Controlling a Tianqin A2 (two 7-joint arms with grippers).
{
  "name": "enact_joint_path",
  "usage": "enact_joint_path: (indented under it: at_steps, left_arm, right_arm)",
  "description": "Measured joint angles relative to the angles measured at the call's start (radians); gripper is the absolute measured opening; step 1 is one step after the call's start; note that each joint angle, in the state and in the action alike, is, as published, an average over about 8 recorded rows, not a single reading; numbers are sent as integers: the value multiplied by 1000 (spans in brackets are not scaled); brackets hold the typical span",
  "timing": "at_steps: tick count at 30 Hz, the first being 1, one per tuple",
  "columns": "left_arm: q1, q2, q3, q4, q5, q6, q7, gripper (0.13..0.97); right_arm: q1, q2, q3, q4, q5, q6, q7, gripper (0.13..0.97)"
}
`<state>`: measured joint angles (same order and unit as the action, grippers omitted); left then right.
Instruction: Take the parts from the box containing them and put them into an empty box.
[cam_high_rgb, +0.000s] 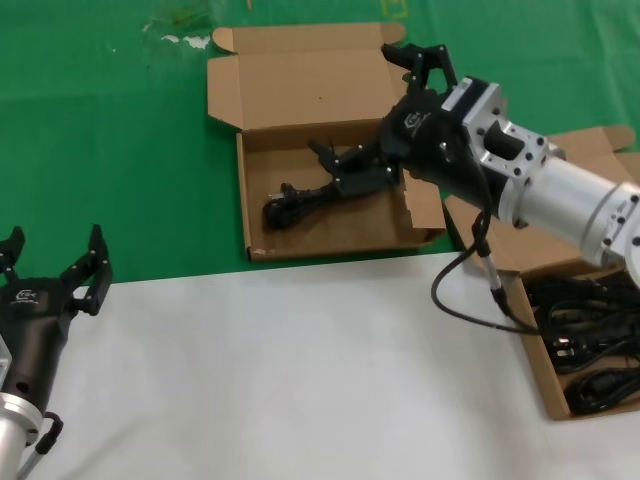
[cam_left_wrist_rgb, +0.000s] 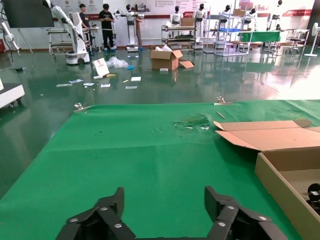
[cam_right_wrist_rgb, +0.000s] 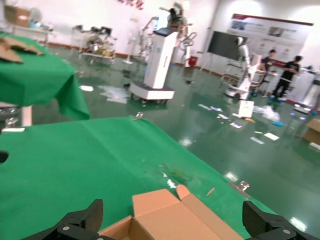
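The box holding the parts (cam_high_rgb: 548, 372) stands at the right, with several black coiled cords (cam_high_rgb: 590, 340) inside. The other cardboard box (cam_high_rgb: 330, 238) stands at the back middle with its lid (cam_high_rgb: 300, 75) open, and one black cord (cam_high_rgb: 295, 205) lies on its floor. My right gripper (cam_high_rgb: 352, 99) hangs over this box, open wide and empty, with its lower finger (cam_high_rgb: 345, 165) just above the cord. In the right wrist view the gripper (cam_right_wrist_rgb: 172, 225) spans the lid (cam_right_wrist_rgb: 170, 215). My left gripper (cam_high_rgb: 55, 240) is open and empty at the front left; it also shows in the left wrist view (cam_left_wrist_rgb: 165, 200).
The middle box rests on a green cloth (cam_high_rgb: 120, 150), and a white surface (cam_high_rgb: 280, 370) covers the front. The right arm's black cable (cam_high_rgb: 470, 290) loops down beside the right box. In the left wrist view the middle box's wall (cam_left_wrist_rgb: 285, 190) is on the right.
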<state>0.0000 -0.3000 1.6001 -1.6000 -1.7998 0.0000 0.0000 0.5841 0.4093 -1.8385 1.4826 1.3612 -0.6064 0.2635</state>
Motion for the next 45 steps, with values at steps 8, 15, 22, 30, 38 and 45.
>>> enact_joint_path:
  at_steps: [8,15,22,30,38,45]
  left_arm:
    - [0,0,0,0,0,0,0,631]
    - [0,0,0,0,0,0,0,776]
    - [0,0,0,0,0,0,0,838]
    - [0,0,0,0,0,0,0,924]
    - [0,0,0,0,0,0,0,962]
    - [0,0,0,0,0,0,0,966]
  right_arm:
    - [-94,-18,38,19,71,98,-42,966]
    - [-177,-33,72,36,133,184,-80,966]
    - [-259,-49,106,52,195,269,-117,966]
    - [-353,-66,144,71,266,367,-160,966]
    - [-447,-84,182,90,336,464,-202,966]
    - [-526,-98,215,106,395,546,-237,966]
